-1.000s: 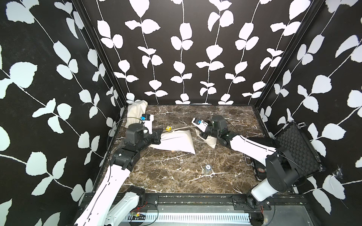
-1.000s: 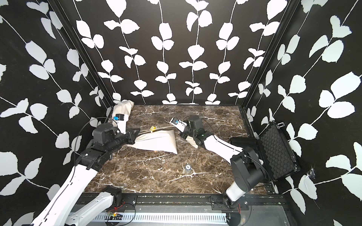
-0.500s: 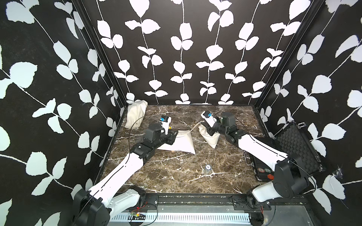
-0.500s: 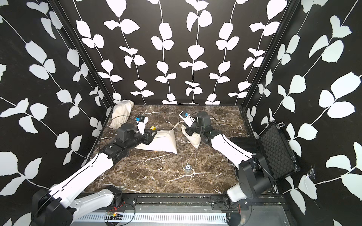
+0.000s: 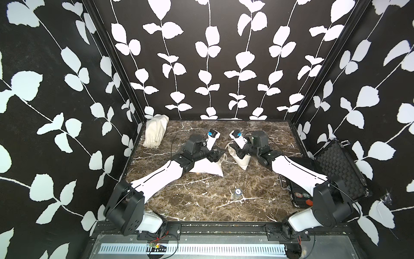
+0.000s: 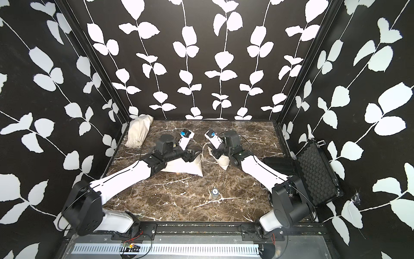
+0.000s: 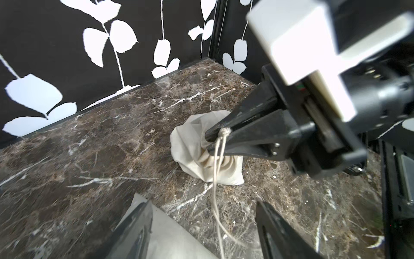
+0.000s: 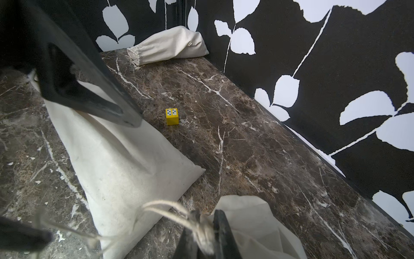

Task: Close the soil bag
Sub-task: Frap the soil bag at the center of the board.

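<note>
My right gripper [image 7: 209,140] is clamped on the knot of the soil bag [image 7: 188,145] drawstring [image 7: 215,175]. In a top view my left gripper [image 5: 220,156], wide open and empty, sits at its 9 o'clock. The slack trails between those jaws.

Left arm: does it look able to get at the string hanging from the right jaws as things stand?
Probably yes. In the left wrist view the left jaws stand open with the string hanging down between them, and the right jaws are shut on its knot. Nothing shows in the way.
</note>
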